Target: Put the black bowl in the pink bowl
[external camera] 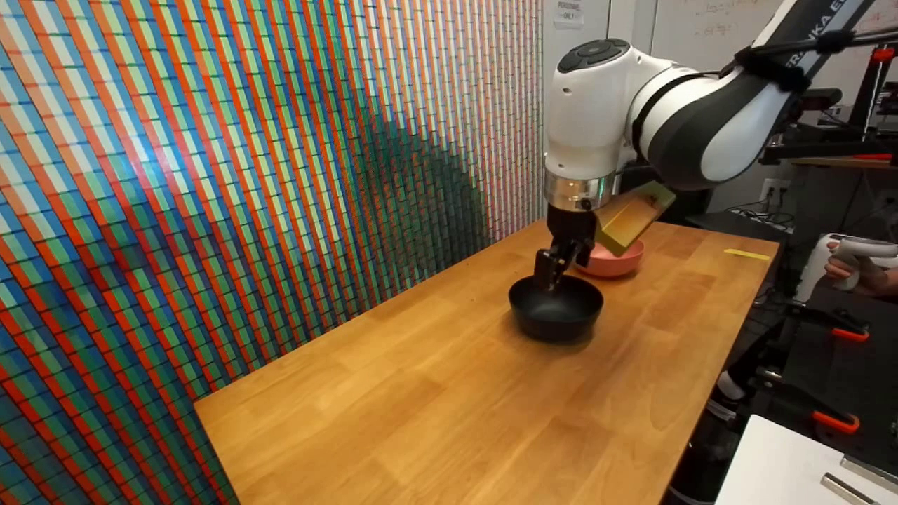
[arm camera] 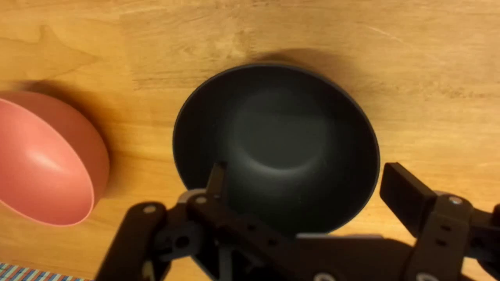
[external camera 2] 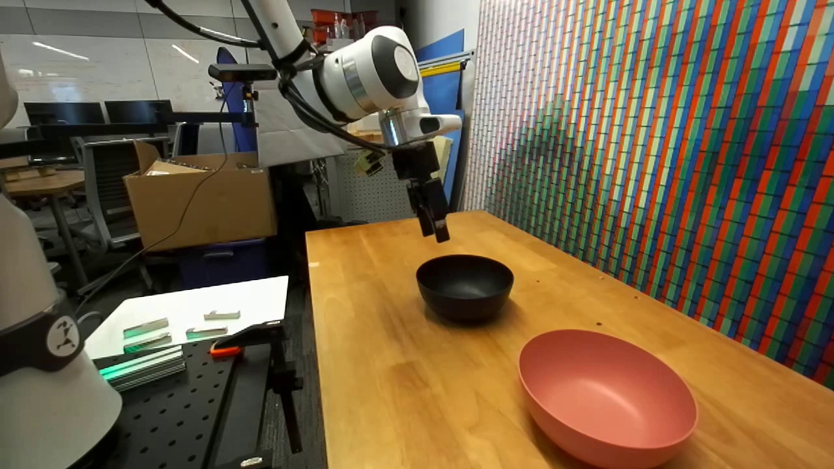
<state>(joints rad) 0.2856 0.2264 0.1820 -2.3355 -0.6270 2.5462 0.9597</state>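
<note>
Wrist view pixels stop short of the whole pink bowl (arm camera: pixel 43 156), which the left border cuts off, and the dark linkages of the gripper (arm camera: pixel 306 181) hide the lower rim of the black bowl (arm camera: pixel 279 128). In an exterior view we see the pink bowl only in part, because the gripper and a tilted yellowish panel (external camera: pixel 635 216) beside it stand in front. In an exterior view the pink bowl (external camera 2: pixel 609 397) reaches down to the bottom border.

We find the gripper spread wide: in the wrist view one finger (arm camera: pixel 216 181) overlaps the black bowl's inside and its partner shows just past the right-hand rim. Their height against that rim we cannot judge from there; in an exterior view the tips show above the far rim.

The black bowl stands upright on the wooden table (external camera: pixel 421 421), near the pink bowl, a strip of wood between them. It is round and dark inside and out, with a greyer floor edged by a pale arc of light.

Along one long side of the table we have the multicoloured wall (external camera: pixel 245 175); past the opposite edge, a black perforated bench (external camera 2: pixel 176 410). A broad stretch of wood runs from the black bowl to the table's near end in an exterior view.
</note>
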